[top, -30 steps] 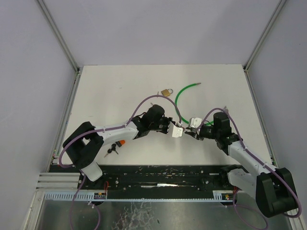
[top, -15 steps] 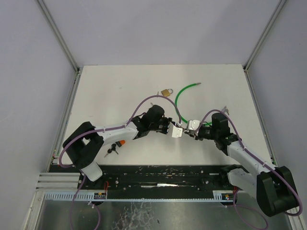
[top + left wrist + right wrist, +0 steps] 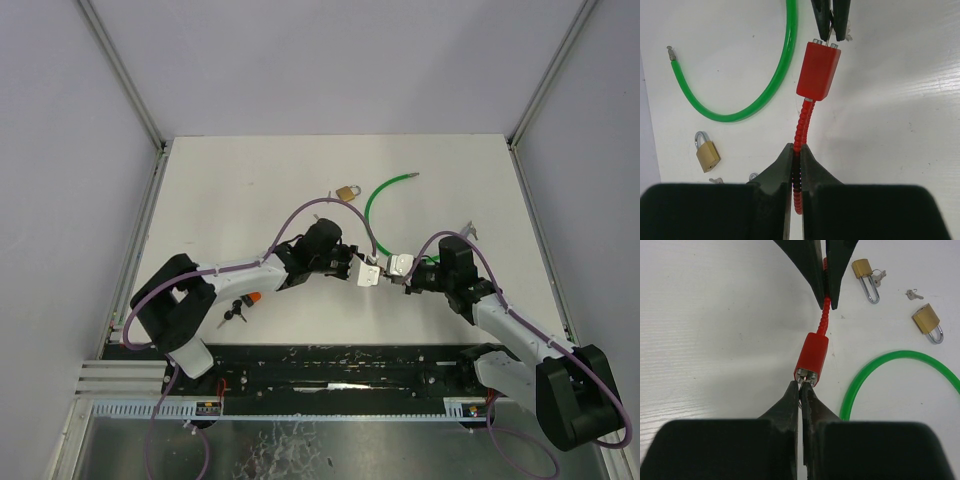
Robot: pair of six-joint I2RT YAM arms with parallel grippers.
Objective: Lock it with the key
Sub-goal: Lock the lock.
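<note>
**Key at the keyway, turn pending**

The left gripper (image 3: 796, 161) was clamped on the red cable (image 3: 802, 125) trailing from the lock (image 3: 818, 70). The right gripper (image 3: 801, 390), opposite it across the lock, was pinched together on the key (image 3: 801, 382) at the lock's end face. How deep the key sat was unclear. This looked like the seating step. Next would come a wrist roll, with the cable held firm. A green cable (image 3: 875, 365) curved just beside the lock, padlocks (image 3: 927, 320) lay farther off, and the table (image 3: 250, 180) edges were well apart from it.

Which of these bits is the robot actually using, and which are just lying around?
In use: red lock, its red beaded cable in the left end effector, the key (barely visible) in the right end effector.
Lying about: green cable, two brass padlocks, small loose key.
</note>
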